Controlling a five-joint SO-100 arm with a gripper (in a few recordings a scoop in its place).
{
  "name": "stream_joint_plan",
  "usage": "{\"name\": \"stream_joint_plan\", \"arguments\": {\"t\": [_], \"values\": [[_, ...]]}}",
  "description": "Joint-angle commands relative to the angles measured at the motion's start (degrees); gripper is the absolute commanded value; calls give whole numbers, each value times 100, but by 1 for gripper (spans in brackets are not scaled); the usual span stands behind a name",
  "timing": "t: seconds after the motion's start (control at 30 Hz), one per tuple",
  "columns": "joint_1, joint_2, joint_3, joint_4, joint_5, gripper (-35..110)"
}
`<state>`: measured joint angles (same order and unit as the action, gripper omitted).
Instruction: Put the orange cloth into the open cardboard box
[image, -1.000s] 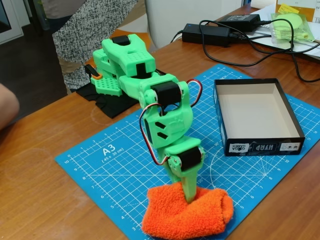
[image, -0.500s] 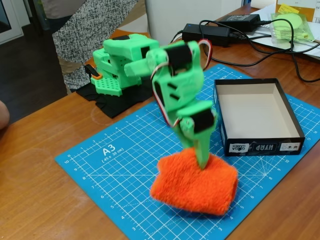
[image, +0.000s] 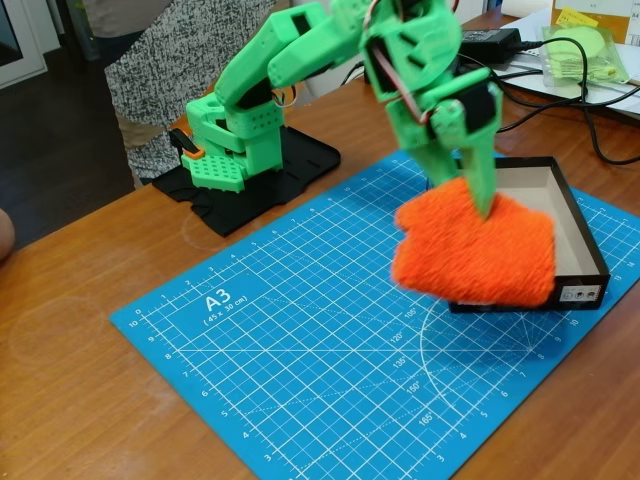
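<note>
Item: green printed arm, its gripper clenched on the orange cloth, fingers sunk into the upper edge of the pile. The cloth hangs in the air as a folded slab, clear of the mat, in front of the near-left corner of the open cardboard box and hiding much of its labelled near wall; whether its lower edge touches that wall cannot be told. Box: black outside, pale inside, no contents visible, sitting on the right part of the blue cutting mat. Risks, as judged: the cloth looks low against the rim, so travel toward the far right may drag the hanging edge against the near wall and push the light box along the mat; the grip takes only a small bite of thick pile, so the cloth could slip free short of the opening; the cloth is broad next to the box, so on release a corner may drape over the wall rather than settle inside. Surface: brown wooden table, with the mat's grid and A3 marking at near left, and the arm's base on a black plate at far left. Room: black power bricks and cables at far right, a pale green item in clear plastic beside them, a person in speckled fabric behind the table at far left.
</note>
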<state>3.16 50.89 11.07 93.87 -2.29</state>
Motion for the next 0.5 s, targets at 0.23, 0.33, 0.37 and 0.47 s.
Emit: {"name": "stream_joint_plan", "arguments": {"t": [0.23,0.33,0.37,0.47], "values": [[-1705,949,1468,105,-378,0],[-1995,914,1731,105,-712,0],[-2083,932,1828,105,-809,0],[-2329,1011,2215,105,-1099,0]]}}
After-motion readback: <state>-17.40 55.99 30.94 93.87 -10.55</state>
